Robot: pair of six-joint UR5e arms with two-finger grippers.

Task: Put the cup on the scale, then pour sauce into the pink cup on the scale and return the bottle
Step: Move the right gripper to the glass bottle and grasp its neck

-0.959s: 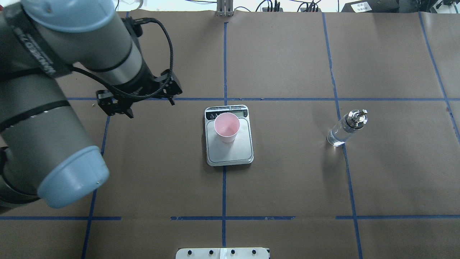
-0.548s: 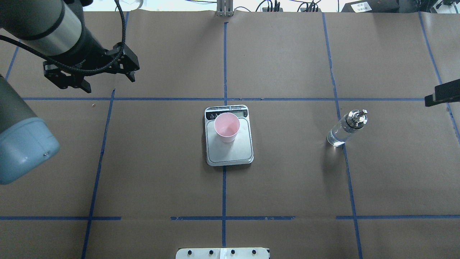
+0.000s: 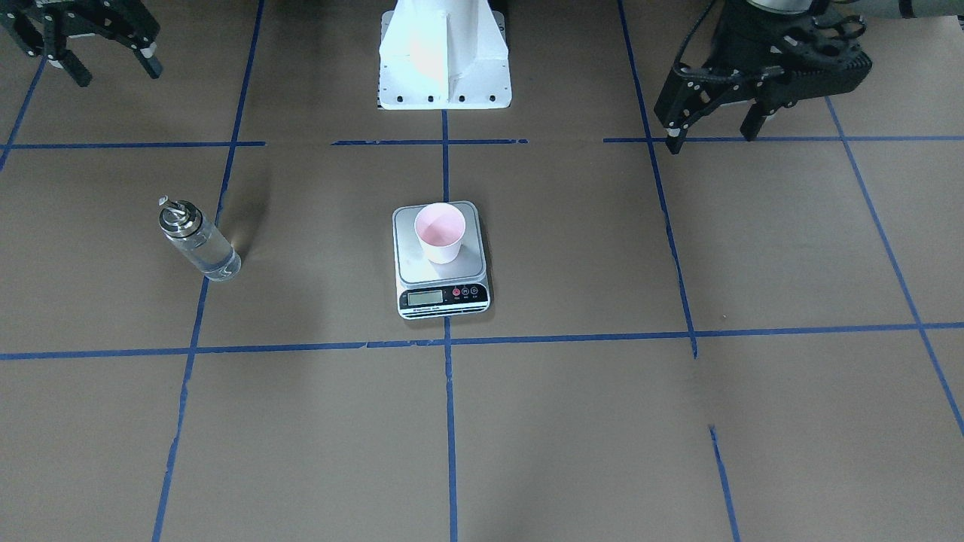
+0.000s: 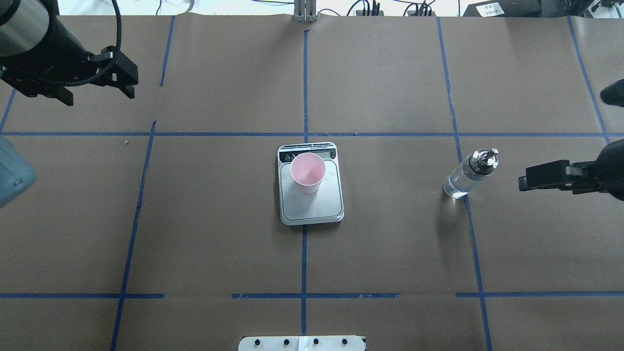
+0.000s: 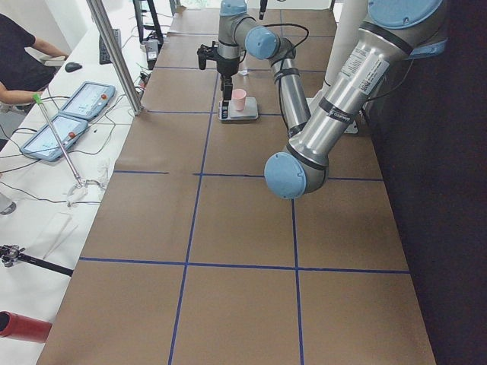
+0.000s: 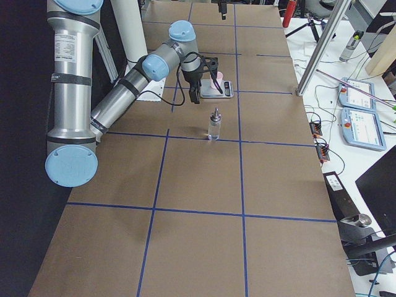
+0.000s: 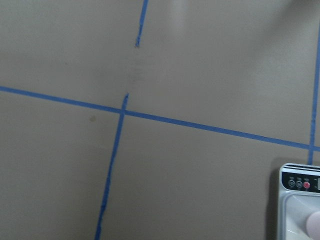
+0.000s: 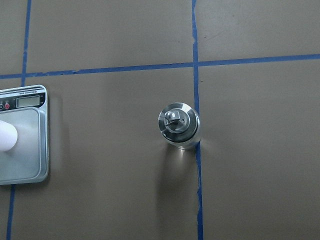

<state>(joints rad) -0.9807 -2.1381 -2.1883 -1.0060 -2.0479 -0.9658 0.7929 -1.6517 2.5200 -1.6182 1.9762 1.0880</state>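
Arrangement before the pour. The cup (image 4: 307, 171) stands upright on the scale (image 4: 312, 207), toward the display end of the platform; the bottle (image 4: 468, 175) stands upright on the bench (image 4: 390, 243), well apart from the scale on the robot's right, its base touching a blue tape line (image 4: 475, 243). The left gripper (image 3: 710, 141) hangs with its fingers apart and empty, far from the scale; the right gripper (image 3: 117, 75) is likewise spread and empty, hovering near the bottle, which the right wrist view shows from straight above. Probable hazards: the bottle is tall, narrow and of smooth glass, so a finger arriving off-centre could tip it, and a light clamp could let it slide when tilted. The paper cup is light and narrower than the platform, so a nudge from the spout or a hand could shift or topple it. A stream started too steeply or off the rim would likely wet the platform and the display (image 3: 424, 297). Legible writing: none. The display's digits, the captions at the round buttons and the lettering on the arm sleeves are too small to read.
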